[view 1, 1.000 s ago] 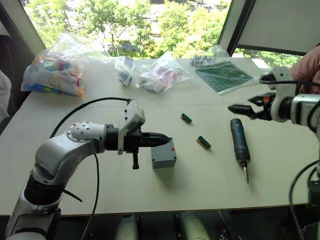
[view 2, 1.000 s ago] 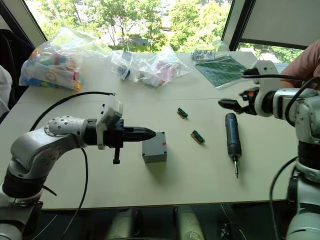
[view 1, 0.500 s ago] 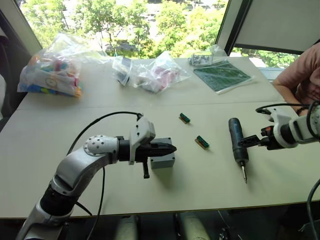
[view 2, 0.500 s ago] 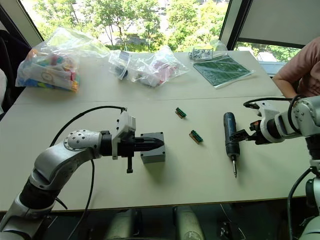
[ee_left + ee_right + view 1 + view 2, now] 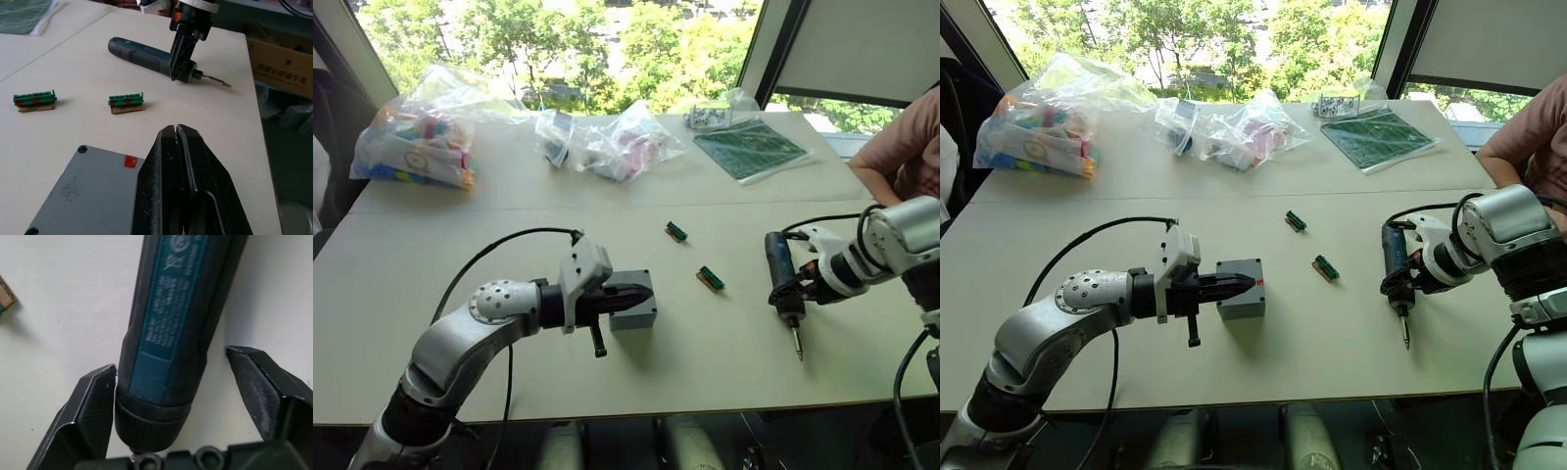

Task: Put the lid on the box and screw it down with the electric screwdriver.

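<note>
Near table centre, box (image 5: 634, 301) being partly hidden by closed left gripper (image 5: 175, 131); right, electric screwdriver (image 5: 1394, 262) being straddled by wide right gripper (image 5: 171, 382).

The box (image 5: 634, 301) is plain grey with one small red mark at its edge, and the desk (image 5: 509, 225) is pale beige. The electric screwdriver (image 5: 782, 276) is dark blue-black with a silver bit. Both small connectors (image 5: 710, 278) are green on tan; the board (image 5: 750, 149) at the desk's far right corner is dark green.

Table (image 5: 509, 215); box (image 5: 633, 301), electric screwdriver (image 5: 780, 274), bags (image 5: 421, 137)
</note>
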Available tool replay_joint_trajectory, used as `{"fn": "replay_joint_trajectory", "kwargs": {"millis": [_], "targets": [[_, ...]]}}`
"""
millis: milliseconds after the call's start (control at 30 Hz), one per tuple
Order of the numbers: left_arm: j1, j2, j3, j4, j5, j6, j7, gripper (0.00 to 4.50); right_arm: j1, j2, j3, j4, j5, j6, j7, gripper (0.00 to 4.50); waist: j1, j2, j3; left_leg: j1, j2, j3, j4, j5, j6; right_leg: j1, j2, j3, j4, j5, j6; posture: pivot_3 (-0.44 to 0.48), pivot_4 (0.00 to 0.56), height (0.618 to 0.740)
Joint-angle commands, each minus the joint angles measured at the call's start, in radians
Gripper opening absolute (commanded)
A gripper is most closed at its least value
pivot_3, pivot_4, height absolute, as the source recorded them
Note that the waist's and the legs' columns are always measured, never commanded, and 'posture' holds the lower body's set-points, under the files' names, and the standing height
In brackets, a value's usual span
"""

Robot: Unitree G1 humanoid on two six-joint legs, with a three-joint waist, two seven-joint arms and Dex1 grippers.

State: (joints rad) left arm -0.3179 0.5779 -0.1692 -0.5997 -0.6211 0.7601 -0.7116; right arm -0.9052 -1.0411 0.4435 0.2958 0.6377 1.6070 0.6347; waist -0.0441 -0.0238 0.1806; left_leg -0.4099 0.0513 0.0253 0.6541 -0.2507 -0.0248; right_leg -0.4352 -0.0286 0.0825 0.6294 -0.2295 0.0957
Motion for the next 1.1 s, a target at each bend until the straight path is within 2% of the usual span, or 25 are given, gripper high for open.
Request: {"fn": "replay_joint_trajectory", "kwargs": {"millis": [33,67,200,300,367,433,500,567,600,667,733,833,933,1000,1100], "targets": [[-0.009,-0.004,0.021,-0.019,-0.001,-0.013,0.008,0.00,-0.009,0.015,-0.015,-0.009,-0.026,0.007,0.024,2.03,0.000,0.000,0.000,0.000,0.000,0.000,0.000,0.000,0.000,0.000,0.000,0.000,0.000,0.000,0.000,0.000,0.150,0.740],[-0.010,-0.003,0.021,-0.015,0.000,-0.016,0.005,0.00,-0.009,0.021,-0.021,-0.007,-0.030,0.007,0.025,1.78,-0.001,0.000,0.000,0.000,0.000,0.000,0.000,0.000,0.000,0.000,0.000,0.000,0.000,0.000,0.000,0.000,0.150,0.740],[-0.021,0.011,0.029,0.021,0.004,-0.031,-0.022,0.00,-0.034,0.037,-0.067,0.036,-0.068,-0.012,0.033,1.77,-0.003,0.000,0.000,0.000,0.000,0.000,0.000,0.000,0.000,0.000,0.000,0.000,0.000,0.000,0.000,0.000,0.150,0.740],[-0.042,0.037,0.063,0.078,0.000,-0.043,-0.060,0.00,-0.155,0.075,-0.187,0.208,-0.121,-0.138,0.016,1.77,-0.007,0.001,0.000,0.000,0.000,0.000,0.001,0.000,0.000,0.000,0.001,0.000,0.000,0.001,-0.001,0.000,0.150,0.740],[-0.052,0.055,0.095,0.116,-0.010,-0.050,-0.087,0.00,-0.230,0.121,-0.317,0.313,-0.131,-0.249,-0.044,1.77,-0.014,0.003,0.002,0.000,0.000,0.000,0.001,0.000,0.000,-0.001,0.001,0.000,0.001,0.001,-0.001,0.000,0.150,0.740],[-0.070,0.062,0.112,0.145,-0.020,-0.049,-0.102,0.00,-0.264,0.145,-0.402,0.352,-0.148,-0.385,-0.081,1.77,-0.016,0.005,0.003,-0.002,0.000,0.000,0.000,0.000,0.000,-0.003,0.001,0.001,0.001,0.001,0.000,0.000,0.150,0.740],[-0.084,0.064,0.125,0.167,-0.025,-0.046,-0.115,0.00,-0.263,0.169,-0.474,0.337,-0.153,-0.521,-0.094,1.77,-0.012,0.005,0.003,-0.003,0.000,0.000,-0.003,0.000,0.000,-0.005,0.001,0.000,0.001,0.003,0.004,0.000,0.150,0.740],[-0.102,0.080,0.157,0.218,-0.045,-0.035,-0.153,0.00,-0.284,0.252,-0.672,0.283,-0.073,-0.618,-0.194,1.77,-0.007,0.004,0.003,-0.004,0.000,-0.001,-0.006,0.000,0.000,-0.006,0.001,-0.001,0.001,0.001,0.006,0.000,0.150,0.740],[-0.123,0.094,0.150,0.237,-0.047,-0.014,-0.173,0.00,-0.241,0.340,-0.806,0.148,0.057,-0.642,-0.194,1.77,-0.007,0.004,0.003,-0.004,0.000,-0.001,-0.006,0.000,0.000,-0.006,0.001,-0.001,0.001,0.001,0.006,0.000,0.150,0.740],[-0.145,0.115,0.138,0.256,-0.049,0.006,-0.199,0.00,-0.176,0.457,-0.950,-0.038,0.203,-0.657,-0.193,1.77,-0.015,0.005,0.003,-0.007,0.000,-0.001,-0.007,0.000,0.000,-0.009,0.002,0.000,0.001,0.001,0.006,0.000,0.150,0.740],[-0.149,0.131,0.133,0.267,-0.045,0.009,-0.223,0.00,-0.102,0.523,-0.942,-0.186,0.218,-0.680,-0.203,1.77,-0.013,0.006,0.004,-0.008,0.001,-0.003,-0.008,0.000,0.000,-0.010,0.003,-0.001,0.002,0.001,0.006,0.000,0.150,0.740],[-0.170,0.134,0.087,0.270,-0.028,0.036,-0.237,0.00,0.082,0.642,-0.847,-0.442,0.294,-0.680,-0.151,1.77,0.006,0.004,0.002,-0.010,0.001,-0.004,-0.008,0.000,0.000,-0.010,0.002,-0.004,0.001,0.001,0.007,0.000,0.150,0.740],[-0.174,0.140,0.072,0.271,-0.016,0.040,-0.247,0.00,0.162,0.681,-0.794,-0.534,0.307,-0.695,-0.141,1.77,0.002,0.005,0.003,-0.012,0.000,-0.005,-0.003,0.000,0.000,-0.008,0.000,-0.004,0.001,0.001,0.007,0.000,0.150,0.740],[-0.178,0.150,0.065,0.271,-0.016,0.046,-0.260,0.00,0.235,0.701,-0.714,-0.594,0.282,-0.717,-0.118,1.77,0.003,0.005,0.003,-0.013,-0.001,-0.004,0.000,0.000,0.000,-0.009,-0.001,-0.003,0.001,0.002,0.007,0.000,0.150,0.740],[-0.201,0.145,0.001,0.279,0.032,0.034,-0.267,0.00,0.341,0.721,-0.639,-0.650,0.260,-0.752,-0.089,1.77,0.003,0.005,0.003,-0.013,0.000,-0.006,0.004,0.001,-0.001,-0.007,0.001,-0.003,0.002,0.001,0.005,0.000,0.150,0.740]]}}
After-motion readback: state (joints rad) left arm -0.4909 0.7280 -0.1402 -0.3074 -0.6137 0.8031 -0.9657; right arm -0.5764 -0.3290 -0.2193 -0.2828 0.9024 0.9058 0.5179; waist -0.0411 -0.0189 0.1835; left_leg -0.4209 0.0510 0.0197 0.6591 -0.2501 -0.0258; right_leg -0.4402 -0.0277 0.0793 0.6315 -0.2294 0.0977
